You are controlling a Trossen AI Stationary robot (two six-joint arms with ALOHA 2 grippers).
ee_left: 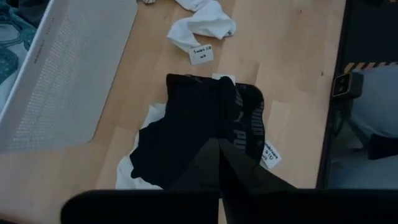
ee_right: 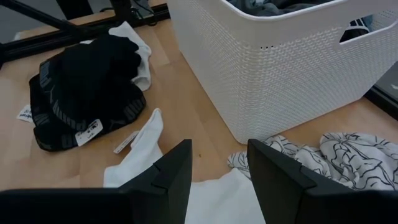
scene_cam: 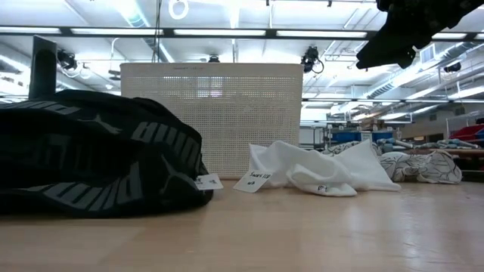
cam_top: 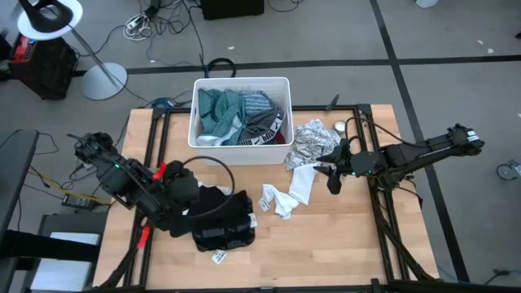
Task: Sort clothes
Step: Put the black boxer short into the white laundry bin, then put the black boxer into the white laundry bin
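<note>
A black garment with a lettered waistband [cam_top: 221,221] [ee_left: 199,124] lies heaped on the near left of the table, over a bit of white cloth [ee_left: 132,176]. My left gripper [ee_left: 220,140] [cam_top: 195,195] hangs shut above this heap and holds nothing. A white garment [cam_top: 286,195] [scene_cam: 318,172] lies crumpled mid-table. A white-grey patterned one [cam_top: 313,142] [ee_right: 348,152] lies beside the tub's right corner. Teal, striped and grey clothes [cam_top: 240,114] fill the tub. My right gripper [ee_right: 219,144] [cam_top: 332,177] hovers open over the white garment's right end.
The white perforated tub [cam_top: 195,122] [scene_cam: 212,113] stands at the table's far middle. Black frame rails [cam_top: 155,138] run along the table's left and right sides. Paper tags [scene_cam: 206,182] lie by the garments. Bare wood [cam_top: 326,244] shows at the near right.
</note>
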